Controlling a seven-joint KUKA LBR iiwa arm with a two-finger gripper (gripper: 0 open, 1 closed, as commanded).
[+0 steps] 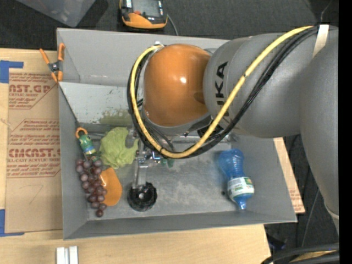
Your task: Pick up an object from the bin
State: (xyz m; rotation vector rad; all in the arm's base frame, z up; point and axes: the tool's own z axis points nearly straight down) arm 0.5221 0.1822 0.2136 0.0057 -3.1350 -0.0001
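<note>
Our gripper (146, 159) hangs beside the green leafy lump (117, 146) in the left half of the bin (187, 186). The lump sits just left of it. We cannot tell if the gripper is open or holding anything.

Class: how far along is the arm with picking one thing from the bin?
Nothing looks picked yet: the green leafy toy, purple grapes, black round piece and blue bottle lie in the bin. The gripper is down between the leafy toy and black piece. Grasping and lifting remain.
</note>
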